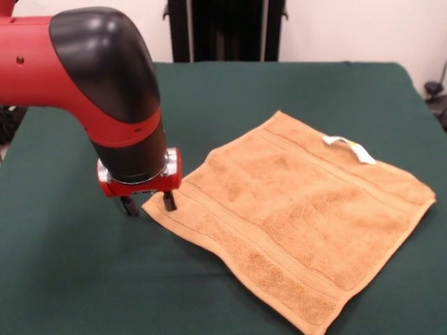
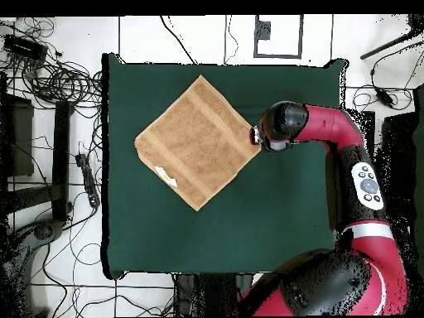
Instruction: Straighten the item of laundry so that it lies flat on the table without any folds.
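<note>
Currently: golden-orange terry hand towel [image 1: 293,216] flat on dark green felt bench [image 1: 63,279]; pincer [image 1: 149,204] released, straddling its left corner.

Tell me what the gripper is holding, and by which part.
Nothing is clearly held. The gripper stands open at the hand towel's corner, one finger on each side of the tip.
</note>
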You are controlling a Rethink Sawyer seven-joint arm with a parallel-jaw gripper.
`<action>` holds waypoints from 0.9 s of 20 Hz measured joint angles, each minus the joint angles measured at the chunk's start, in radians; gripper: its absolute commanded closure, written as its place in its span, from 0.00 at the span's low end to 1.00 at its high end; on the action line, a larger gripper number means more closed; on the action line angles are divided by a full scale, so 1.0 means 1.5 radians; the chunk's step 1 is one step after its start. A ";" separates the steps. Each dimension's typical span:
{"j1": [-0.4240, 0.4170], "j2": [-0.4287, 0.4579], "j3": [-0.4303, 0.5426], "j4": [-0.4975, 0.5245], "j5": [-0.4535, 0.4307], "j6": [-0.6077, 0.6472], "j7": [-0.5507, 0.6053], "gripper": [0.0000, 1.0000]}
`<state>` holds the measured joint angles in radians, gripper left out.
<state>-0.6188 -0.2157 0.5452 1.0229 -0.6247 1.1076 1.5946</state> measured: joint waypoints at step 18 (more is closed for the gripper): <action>0.000 0.000 0.027 -0.009 -0.053 0.024 -0.002 0.00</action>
<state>-0.6187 -0.2151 0.5856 1.0089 -0.7040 1.1435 1.5921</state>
